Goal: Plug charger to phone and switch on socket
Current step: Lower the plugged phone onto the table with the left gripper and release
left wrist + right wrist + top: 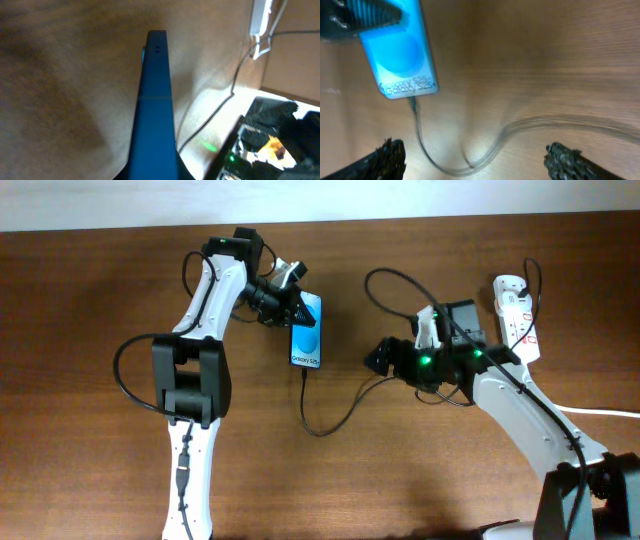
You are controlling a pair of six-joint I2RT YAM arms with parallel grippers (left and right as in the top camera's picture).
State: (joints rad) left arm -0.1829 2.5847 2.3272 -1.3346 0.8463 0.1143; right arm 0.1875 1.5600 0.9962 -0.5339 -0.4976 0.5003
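Observation:
The phone (307,332) is tilted up off the table with its blue screen up, its far end held in my left gripper (289,307), which is shut on it. In the left wrist view the phone (154,110) runs away from the jaws as a blue edge. The charger cable (330,423) is plugged into the phone's near end and loops right toward the socket (517,318), a white power strip at the far right. In the right wrist view the phone (400,52) has the plug (412,103) in its end. My right gripper (378,356) is open and empty, right of the phone.
The thick white cord (600,412) runs off the right edge below the socket. My right arm (520,405) crosses the table's right side. The wooden table (80,430) spreads to the left and front.

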